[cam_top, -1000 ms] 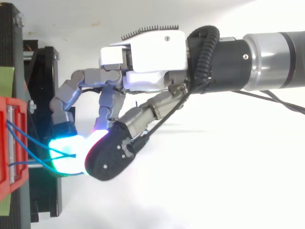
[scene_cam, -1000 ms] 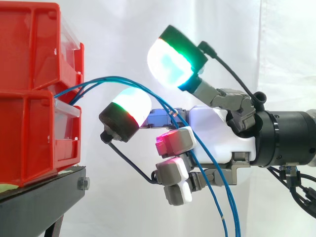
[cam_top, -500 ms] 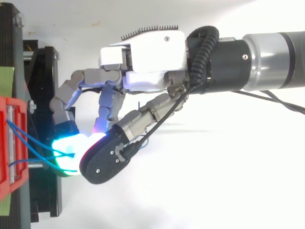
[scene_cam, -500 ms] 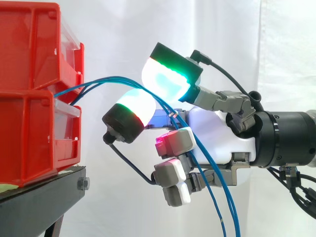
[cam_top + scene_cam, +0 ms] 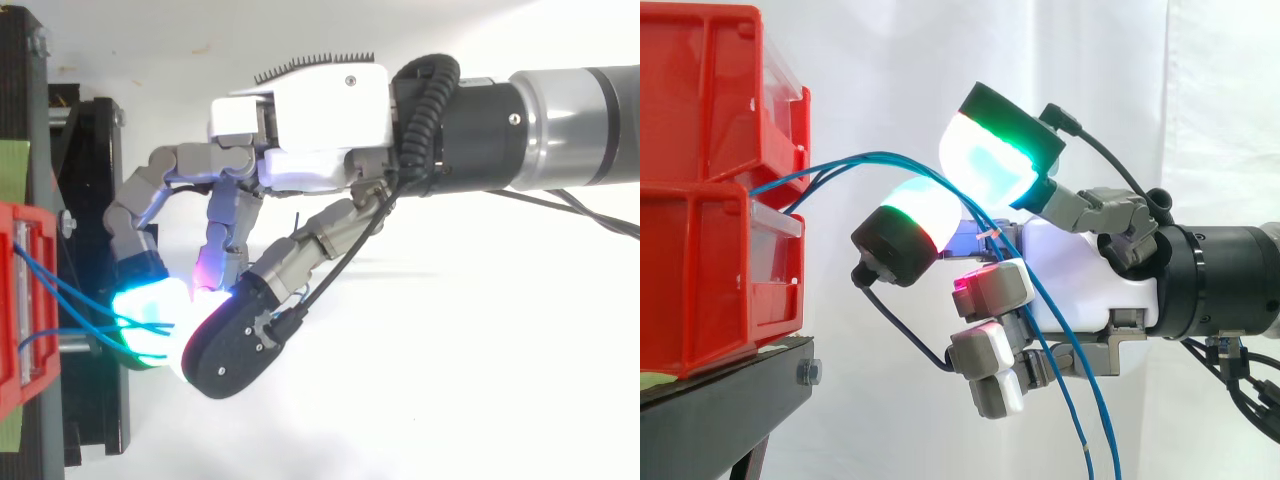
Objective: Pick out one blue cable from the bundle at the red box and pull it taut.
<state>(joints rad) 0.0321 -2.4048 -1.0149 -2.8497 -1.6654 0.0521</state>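
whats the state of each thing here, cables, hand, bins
blue cables: slack, arcing out from the red bins, running between the hand's pads, then hanging down past the palm
hand: shut, its two big glowing pads pinched on the blue cables, other fingers curled
red bins: stacked one on the other, upright on the black stand

thin blue cables (image 5: 872, 155) arc from stacked red bins (image 5: 700, 230) on a black stand (image 5: 720, 405), against a white curtain (image 5: 880, 70). the white-and-grey hand (image 5: 1080, 270) shows black-backed fingertips (image 5: 985, 160) glowing white, cyan and green, with one lower pad (image 5: 965, 285) magenta.
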